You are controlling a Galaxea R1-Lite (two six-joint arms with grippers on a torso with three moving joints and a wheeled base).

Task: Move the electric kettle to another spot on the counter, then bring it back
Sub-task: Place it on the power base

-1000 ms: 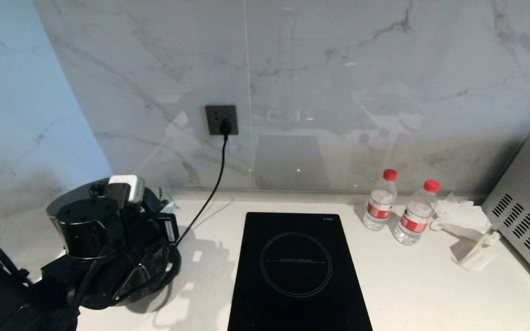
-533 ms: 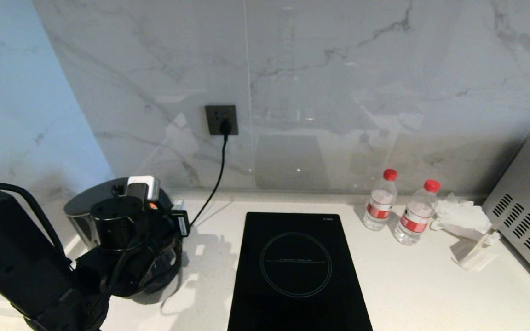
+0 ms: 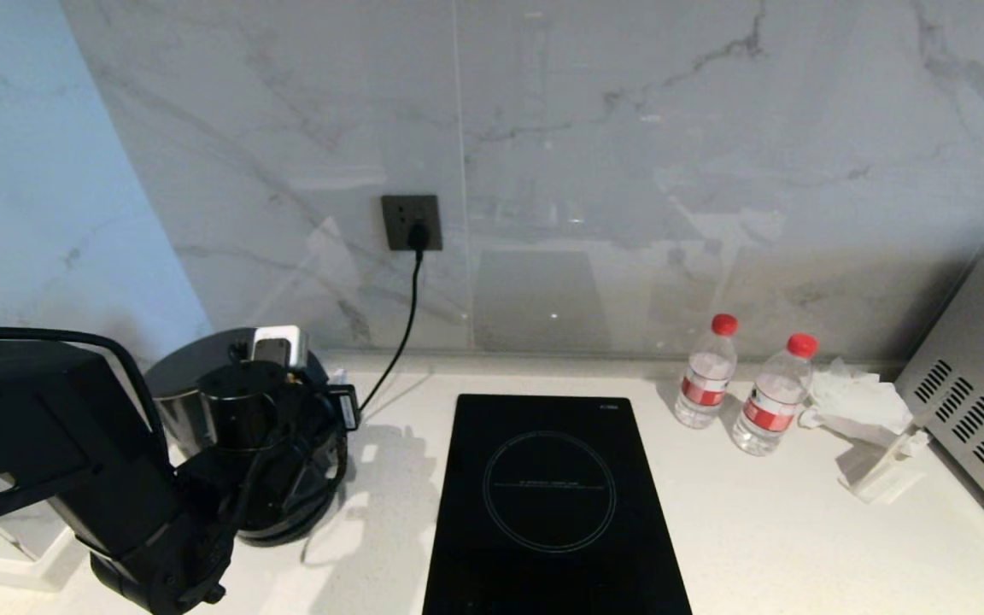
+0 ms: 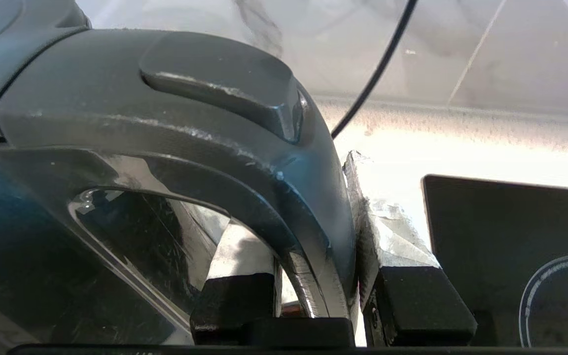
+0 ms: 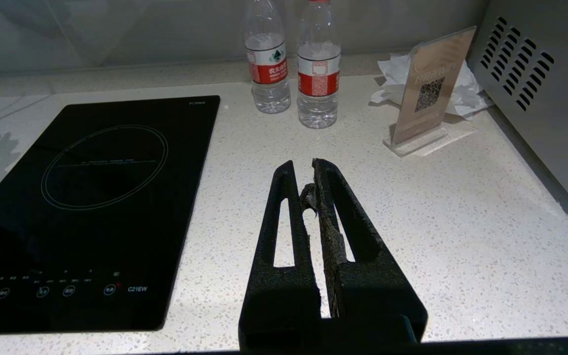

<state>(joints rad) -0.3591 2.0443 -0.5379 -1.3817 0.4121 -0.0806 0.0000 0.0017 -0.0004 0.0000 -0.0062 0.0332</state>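
The electric kettle [image 3: 180,384], glossy black with a flat grey lid, is at the back left of the counter [image 3: 799,530], largely hidden behind my left arm. My left gripper [image 3: 313,431] is shut on its thick loop handle [image 4: 264,162]. In the left wrist view the gripper [image 4: 323,276] has one finger inside the loop and the other outside it. I cannot tell whether the kettle's bottom touches the counter. My right gripper [image 5: 303,170] is shut on nothing and hovers over bare counter to the right of the hob.
A black glass hob [image 3: 552,504] lies in the middle. A cord [image 3: 398,342] runs from the wall socket [image 3: 411,222] down toward the kettle. Two water bottles [image 3: 705,371], crumpled tissue [image 3: 859,397], a card stand [image 3: 881,465] and a steel appliance [image 3: 979,384] fill the right.
My left arm has carried the kettle to the right and toward the back wall, closer to the cord. More of the arm now shows at the left. The right gripper has not moved.
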